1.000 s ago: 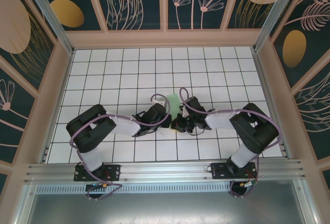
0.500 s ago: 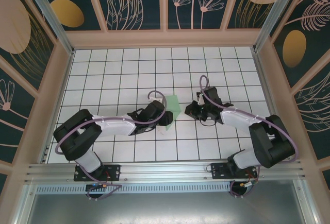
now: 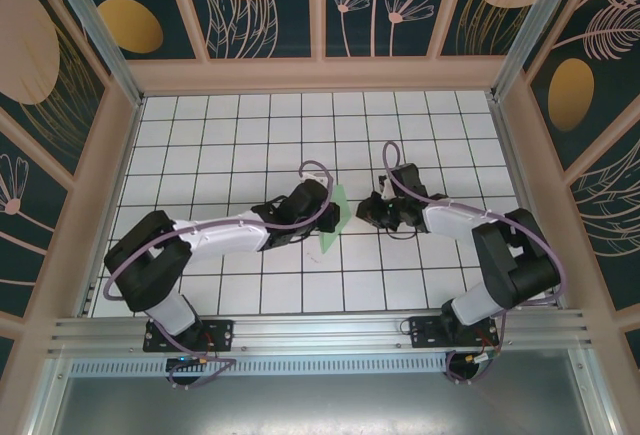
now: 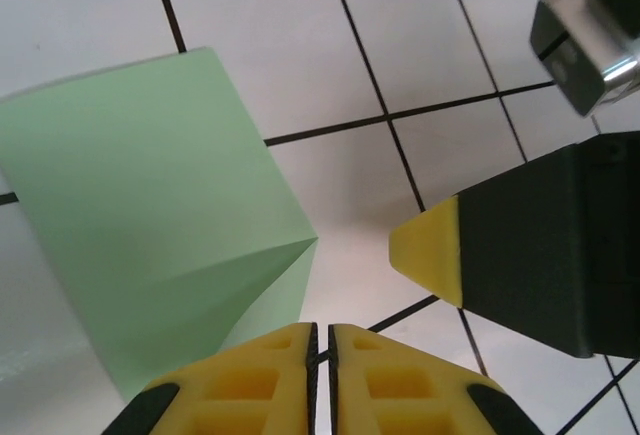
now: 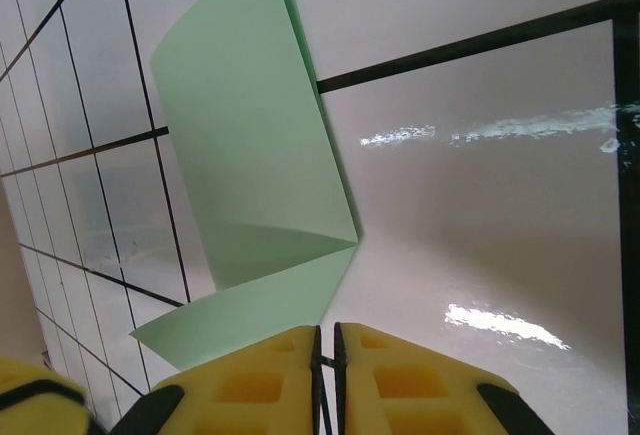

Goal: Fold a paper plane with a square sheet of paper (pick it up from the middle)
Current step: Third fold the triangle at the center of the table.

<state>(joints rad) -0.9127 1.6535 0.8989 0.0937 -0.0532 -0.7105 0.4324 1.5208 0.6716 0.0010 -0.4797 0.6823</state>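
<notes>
Top external view: we see the pale green sheet of paper point(image 3: 336, 217) on the white gridded desk point(image 3: 200, 135), just toward 6 o'clock from the middle. It is folded, with one flap tilted up off the tiles. The left pincer point(image 3: 326, 221) meets it from 9 o'clock. The right pincer point(image 3: 368, 211) sits at its 3 o'clock, just beside it.

From the left wrist, the two yellow fingers point(image 4: 270, 375) are slightly apart with only a narrow gap between them. The sheet spreads toward 10 o'clock from them, and its lower edge runs behind the left finger. We cannot tell whether any paper is pinched. One yellow fingertip point(image 4: 428, 251) of the right pincer points in from 3 o'clock.

From the right wrist, its own fingers point(image 5: 400, 380) are likewise slightly apart. The folded sheet rises toward 11 o'clock, and its lower flap reaches the finger tops.
</notes>
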